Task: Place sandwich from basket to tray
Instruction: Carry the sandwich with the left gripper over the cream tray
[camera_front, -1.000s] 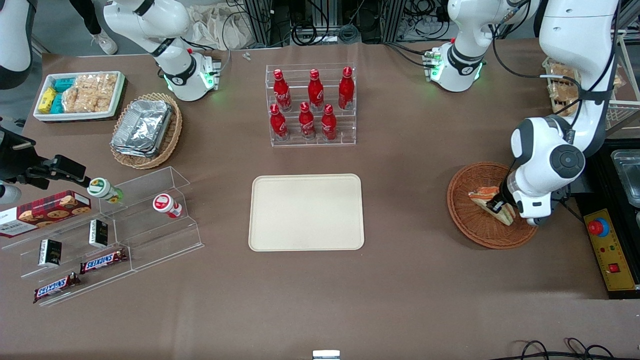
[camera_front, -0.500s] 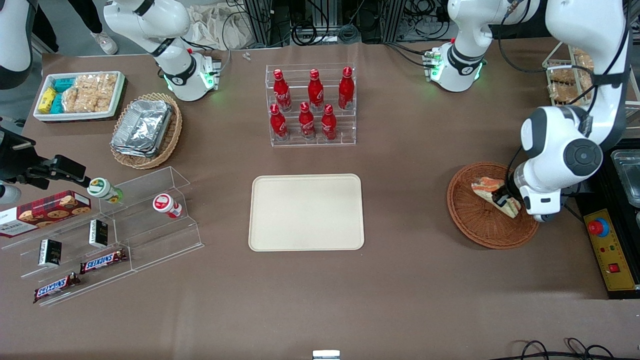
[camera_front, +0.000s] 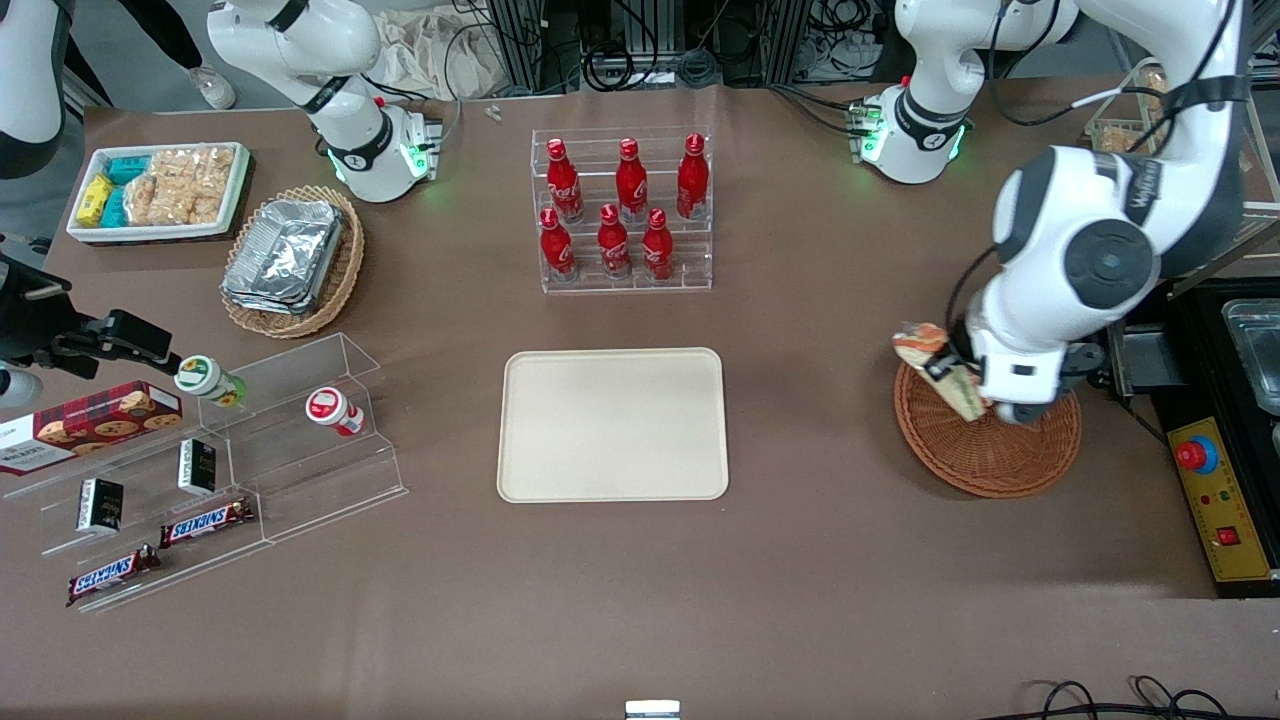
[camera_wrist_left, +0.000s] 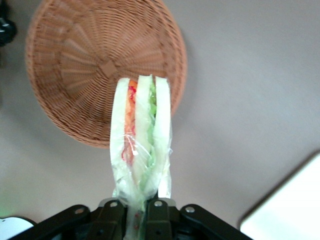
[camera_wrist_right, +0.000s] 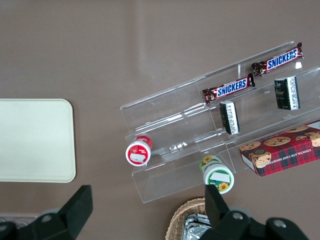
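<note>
My left gripper is shut on the sandwich, a plastic-wrapped wedge with orange-red and green filling, and holds it in the air above the edge of the round reddish-brown basket that faces the tray. In the left wrist view the sandwich sticks out from between the shut fingers of the gripper, with the empty basket below it and a corner of the tray showing. The cream-beige tray lies empty at the table's middle.
A clear rack of red bottles stands farther from the front camera than the tray. Toward the parked arm's end are a clear stepped shelf with snacks, a tan oval basket with foil containers and a white bin of snack packets. A control box lies beside the basket.
My gripper has lifted the sandwich out of the basket and carried it up and toward the tray, to above the basket's rim. The basket now sits empty.
</note>
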